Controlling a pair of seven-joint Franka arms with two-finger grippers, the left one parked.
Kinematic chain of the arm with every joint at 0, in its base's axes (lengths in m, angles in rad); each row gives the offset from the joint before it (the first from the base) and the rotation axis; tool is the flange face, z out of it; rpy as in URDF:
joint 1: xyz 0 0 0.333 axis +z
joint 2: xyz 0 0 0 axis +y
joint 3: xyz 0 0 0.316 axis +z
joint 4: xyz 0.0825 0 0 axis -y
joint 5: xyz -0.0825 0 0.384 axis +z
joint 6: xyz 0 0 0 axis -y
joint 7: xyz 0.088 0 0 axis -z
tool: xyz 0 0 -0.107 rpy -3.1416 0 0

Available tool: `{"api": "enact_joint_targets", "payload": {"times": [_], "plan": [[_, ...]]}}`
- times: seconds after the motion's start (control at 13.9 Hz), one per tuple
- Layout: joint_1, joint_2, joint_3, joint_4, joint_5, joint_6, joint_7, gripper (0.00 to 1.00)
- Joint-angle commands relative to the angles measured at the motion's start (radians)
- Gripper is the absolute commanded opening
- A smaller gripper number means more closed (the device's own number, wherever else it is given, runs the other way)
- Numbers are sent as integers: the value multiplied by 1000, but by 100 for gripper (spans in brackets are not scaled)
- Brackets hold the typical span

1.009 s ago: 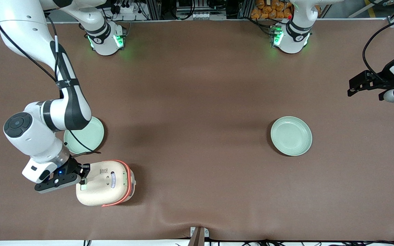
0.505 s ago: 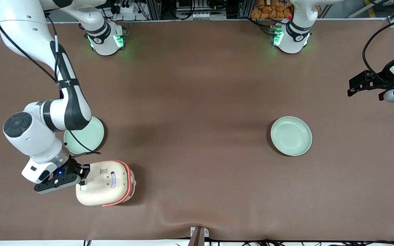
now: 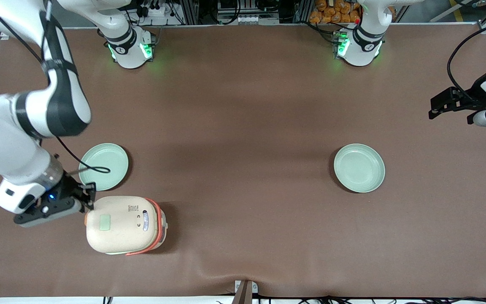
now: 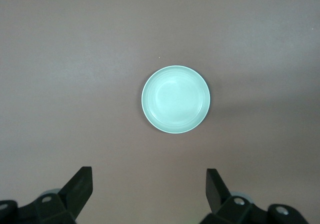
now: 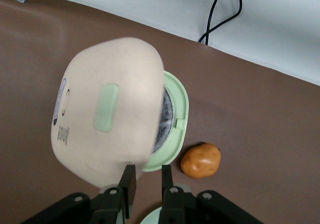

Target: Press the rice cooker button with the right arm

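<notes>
The rice cooker stands near the front edge at the working arm's end of the table. Its cream lid is tilted up, which shows in the right wrist view with the pale green rim and the dark inside exposed. The mint-green button on the lid is uncovered and also shows in the right wrist view. The right arm's gripper hangs just off the cooker's edge, a little farther from the camera than the button. Its fingers stand nearly together with a narrow gap and hold nothing.
An orange potato-like lump lies on the table beside the cooker's rim. A pale green plate sits just farther from the camera than the cooker. A second plate lies toward the parked arm's end and also shows in the left wrist view.
The gripper has drawn off the button, up and outward toward the working arm's end. The cooker's lid has sprung up, and the button is now uncovered.
</notes>
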Motion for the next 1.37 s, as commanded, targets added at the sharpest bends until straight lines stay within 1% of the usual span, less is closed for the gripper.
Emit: {"api": "enact_joint_targets", "payload": {"times": [0.0, 0.07, 0.22, 0.43, 0.65, 0.72, 0.86, 1.08, 1.15, 1.3], "plan": [[-13, -102, 4, -36, 12, -133, 3, 96], [-19, -131, 4, -36, 10, -185, 10, 100], [-37, -188, 4, -43, 10, -297, 10, 100], [-85, -267, 4, -54, 10, -519, 10, 100], [-96, -332, -2, -53, 9, -733, 14, 100], [-103, -344, -3, -56, -2, -774, 14, 100], [-116, -367, -23, -100, -2, -766, 14, 100], [-116, -381, -65, -138, -8, -657, 15, 100], [-116, -381, -83, -139, -8, -641, 29, 100], [-116, -381, -86, -142, -8, -632, 120, 100]]}}
